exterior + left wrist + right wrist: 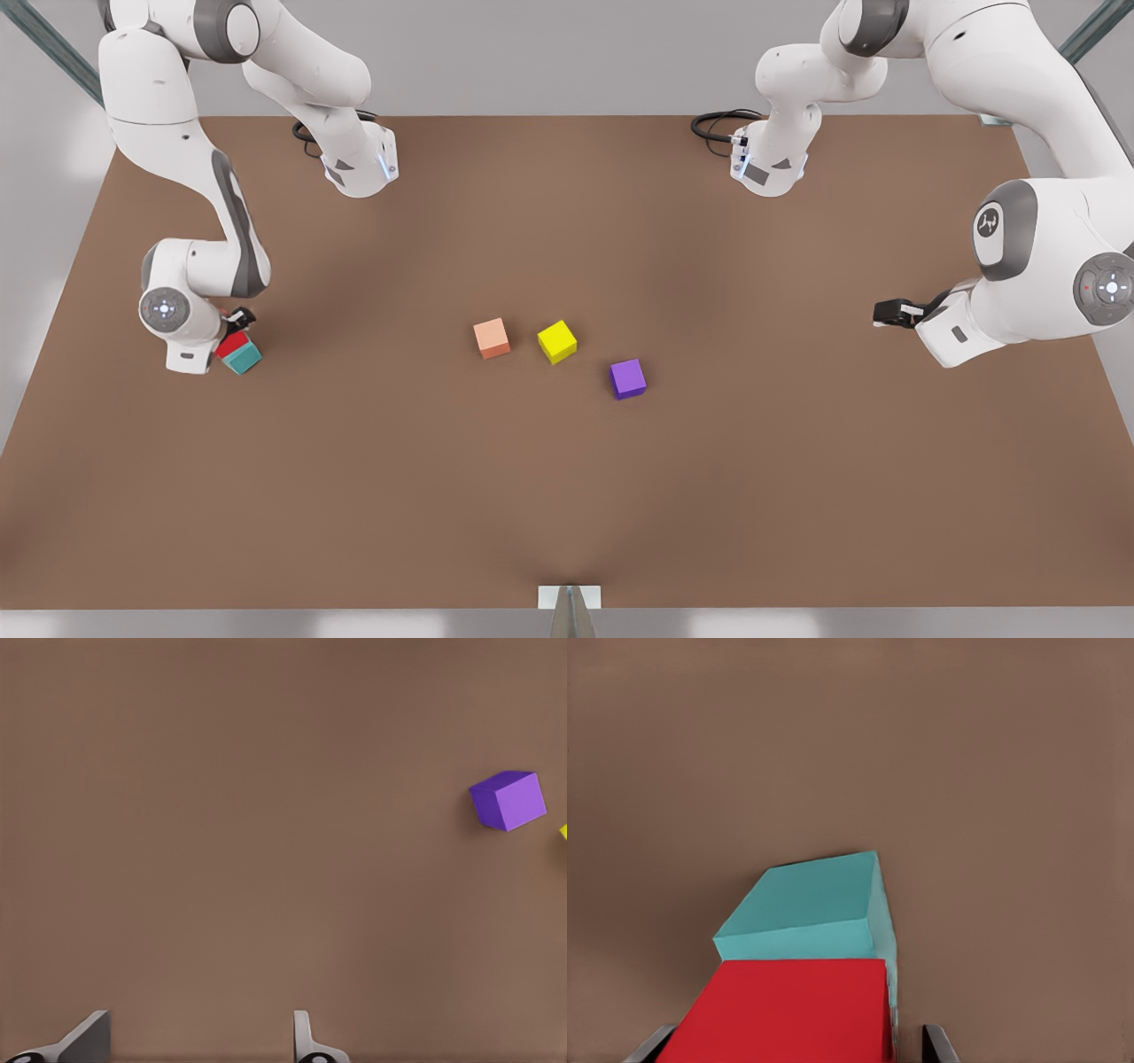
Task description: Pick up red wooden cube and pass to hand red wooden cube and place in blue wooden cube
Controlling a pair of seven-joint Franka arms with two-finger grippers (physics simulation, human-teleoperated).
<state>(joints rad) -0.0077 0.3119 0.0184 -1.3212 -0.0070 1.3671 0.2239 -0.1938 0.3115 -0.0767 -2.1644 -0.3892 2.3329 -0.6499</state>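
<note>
At the front view's left, the right gripper (237,326) has its open jaws around the red wooden cube (231,344) directly over the blue wooden cube (243,358), the red block touching or all but touching the teal one. In the right wrist view the red wooden cube (784,1010) sits between the two fingers (937,1045) with the teal block's top face showing just beyond it, so the red cube appears offset toward the gripper rather than squared up. The grip looks released: there is a gap between the red cube and one finger.

Across the middle of the brown table (567,496) lie three bystanders, well apart from the stack: a salmon cube (492,338), a yellow cube (557,341) and a purple cube (627,378).

At the front view's right, the left gripper (893,312) waits above bare tabletop, jaws spread and holding nothing; its wrist camera sees only its own fingertips (303,1036) and the purple cube and a corner of the yellow one off to one side.

The surface is matte and uncluttered, framed by grey walls and metal struts at the corners.
</note>
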